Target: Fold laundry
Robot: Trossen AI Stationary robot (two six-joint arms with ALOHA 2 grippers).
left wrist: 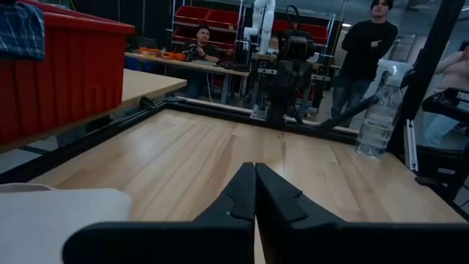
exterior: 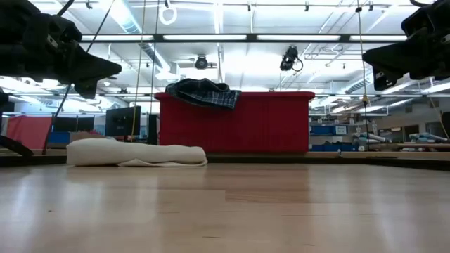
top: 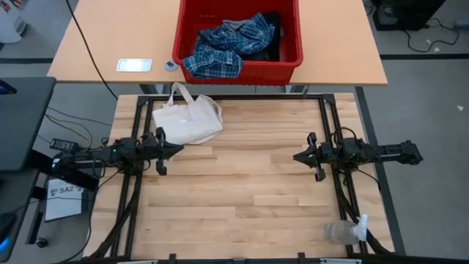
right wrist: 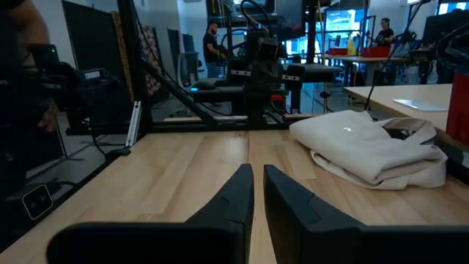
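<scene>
While the laundry fills the red bin, the left gripper is pinched together, the right gripper nearly so, both empty above the surface.

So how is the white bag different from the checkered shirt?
The bag is plain cream with handles; the checkered shirt is blue and white plaid. The bag lies fairly flat on the wooden table, while the shirt is bunched up in the red bin on the other table behind it. Nothing lies against the bag, but the shirt is piled with dark clothes. Both are soft cloth, and neither gripper touches them.
</scene>
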